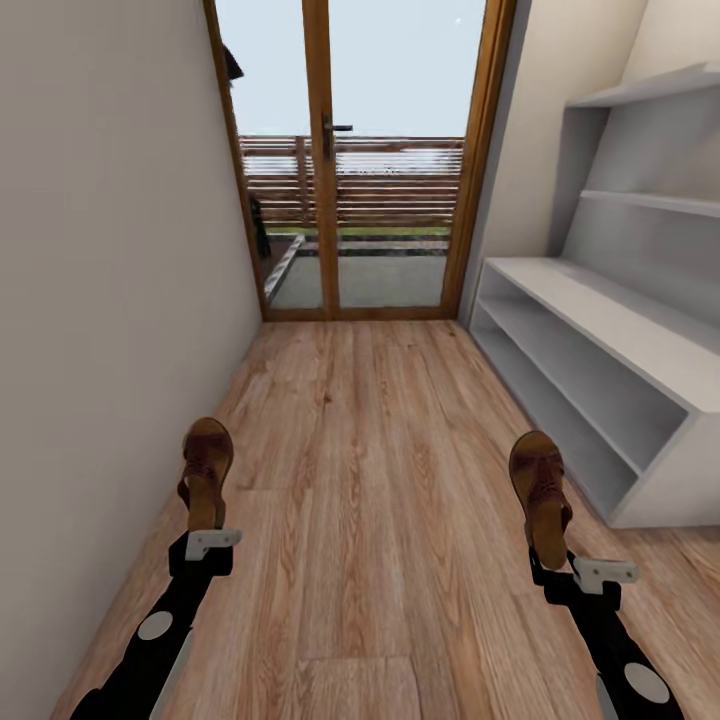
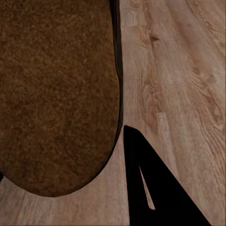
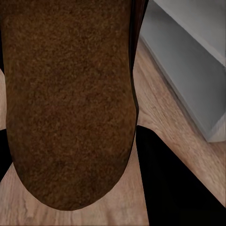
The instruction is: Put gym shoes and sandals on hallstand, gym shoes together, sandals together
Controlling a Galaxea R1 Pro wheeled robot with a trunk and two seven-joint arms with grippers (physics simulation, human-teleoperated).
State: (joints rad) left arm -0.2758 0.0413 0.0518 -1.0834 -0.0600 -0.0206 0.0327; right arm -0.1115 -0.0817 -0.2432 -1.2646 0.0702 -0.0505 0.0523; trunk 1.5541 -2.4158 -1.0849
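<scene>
Currently: transport step, sandals. L gripper (image 1: 205,532) clamped on one brown sandal (image 1: 205,468), held above corridor floor (image 1: 370,470) nr left wall. R gripper (image 1: 552,562) clamped on 2nd sandal (image 1: 540,492), just short of hallstand (image 1: 640,350), which stands to the right, tiers bare. Gym shoes: none seen. Next, prob.: turn toward rack, set both sandals side by side on one tier.
</scene>
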